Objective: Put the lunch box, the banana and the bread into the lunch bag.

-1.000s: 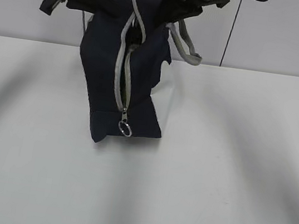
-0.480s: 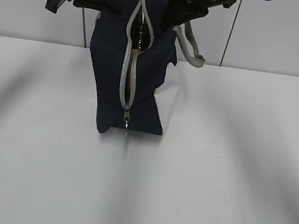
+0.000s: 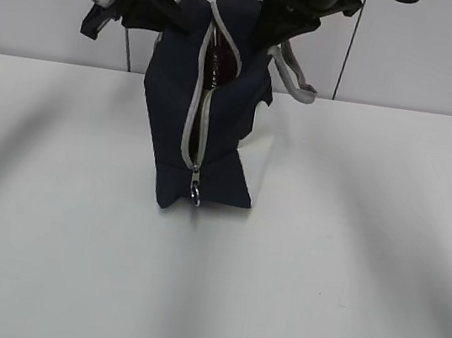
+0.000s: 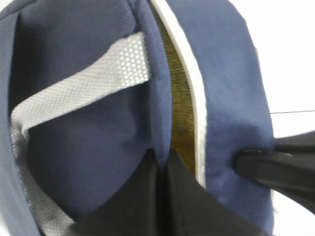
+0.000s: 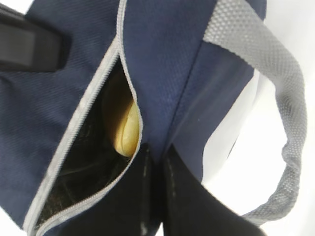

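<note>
The navy lunch bag (image 3: 203, 123) stands upright at the back of the white table, held by its top edges. My left gripper (image 3: 160, 13) is shut on the bag's left rim, seen close in the left wrist view (image 4: 162, 156). My right gripper (image 3: 269, 21) is shut on the right rim (image 5: 156, 152). The zipper is open at the top, and its ring pull (image 3: 196, 192) hangs low. A rounded yellow thing (image 5: 123, 125) shows inside the opening; I cannot tell whether it is the banana or the bread. A golden-brown surface (image 4: 179, 113) shows in the gap. The lunch box is hidden.
A grey strap handle (image 3: 295, 77) loops out to the bag's right, also in the right wrist view (image 5: 290, 128). The other strap (image 4: 83, 83) lies across the bag's left side. The white table (image 3: 323, 260) spreads in front, with a white wall behind.
The bag and both grippers have shifted a little to the right. The bag's top opening has widened, and the ring pull now hangs edge-on.
</note>
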